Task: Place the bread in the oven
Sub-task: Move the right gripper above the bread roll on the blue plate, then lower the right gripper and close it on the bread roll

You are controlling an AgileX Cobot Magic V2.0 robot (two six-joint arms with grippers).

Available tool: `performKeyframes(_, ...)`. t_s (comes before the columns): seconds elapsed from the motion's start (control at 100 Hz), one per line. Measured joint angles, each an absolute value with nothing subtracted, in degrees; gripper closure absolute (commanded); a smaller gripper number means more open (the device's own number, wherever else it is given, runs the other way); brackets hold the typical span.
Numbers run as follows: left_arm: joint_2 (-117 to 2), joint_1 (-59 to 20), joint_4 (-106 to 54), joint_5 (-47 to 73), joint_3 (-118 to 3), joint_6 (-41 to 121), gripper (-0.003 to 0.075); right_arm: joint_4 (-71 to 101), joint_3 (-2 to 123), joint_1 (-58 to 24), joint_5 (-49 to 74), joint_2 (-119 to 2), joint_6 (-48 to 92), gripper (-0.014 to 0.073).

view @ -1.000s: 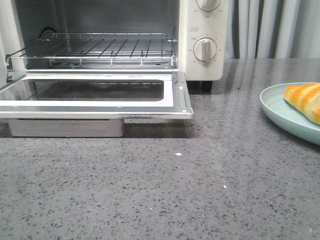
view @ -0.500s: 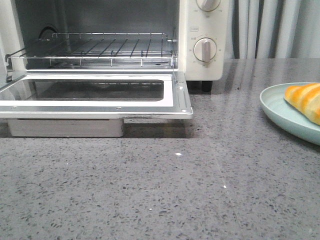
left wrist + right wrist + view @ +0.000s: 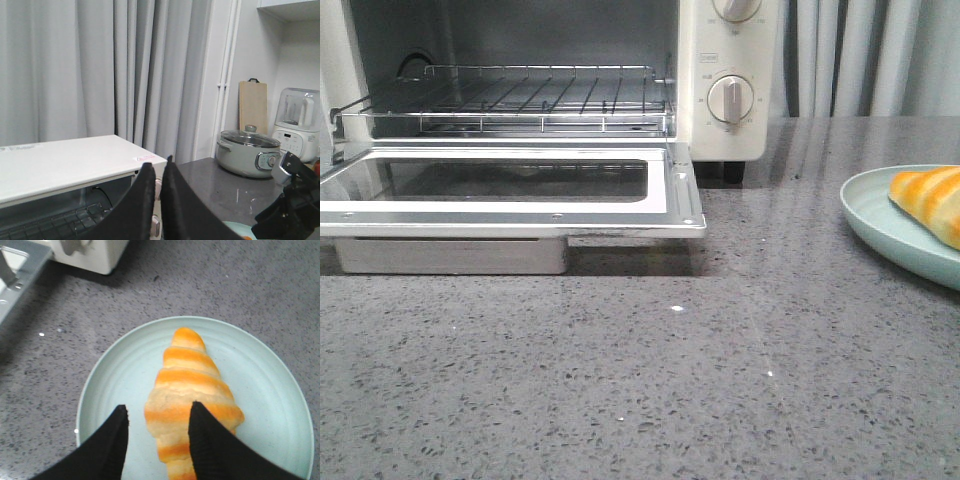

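Bread (image 3: pixel 192 397) on plate (image 3: pixel 115 385), desk's right edge; right claw (image 3: pixel 157 417) spread above it; left claw (image 3: pixel 159 180) pressed together; oven (image 3: pixel 725 80) door open.

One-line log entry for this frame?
stage: pre-grasp | bread on plate | right gripper open over bread | left gripper shut, raised | oven door open, rack empty

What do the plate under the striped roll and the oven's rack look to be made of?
The pale mint-green round plate looks like glazed ceramic or melamine: smooth, with faint concentric rings and a soft sheen. The oven's wire rack looks like bare shiny metal, thin bright rods.
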State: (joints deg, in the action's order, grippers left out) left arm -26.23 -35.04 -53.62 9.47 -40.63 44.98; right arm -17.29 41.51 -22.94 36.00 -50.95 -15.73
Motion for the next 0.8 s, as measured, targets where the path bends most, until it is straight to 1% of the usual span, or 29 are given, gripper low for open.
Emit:
performKeyframes(0.1,-27.7,-35.0,-52.5,9.6,-43.0,45.0,0.0740,-17.7,41.5,-21.5,36.0,-52.9,-15.7,0.0327)
performKeyframes(0.15,-28.7,-35.0,-52.0,9.8,-44.2,45.0,0.0740,-17.8,41.5,-20.7,36.0,-54.0,-15.7,0.0306)
performKeyframes(0.3,-31.7,-35.0,-50.9,11.6,-46.9,45.0,0.0740,-18.1,41.7,-18.6,36.0,-56.9,-15.9,0.0165)
performKeyframes(0.37,-32.6,-35.0,-50.8,12.1,-47.3,45.0,0.0740,-18.1,42.2,-18.0,36.6,-57.6,-15.9,0.0123)
performKeyframes(0.64,-34.3,-35.0,-50.6,12.3,-47.3,45.0,0.0740,-18.1,47.3,-17.8,37.9,-61.8,-16.1,0.0120)
performKeyframes(0.8,-34.3,-35.0,-50.5,12.6,-47.3,45.0,0.0740,-18.1,51.0,-17.8,43.6,-68.3,-16.1,0.0120)
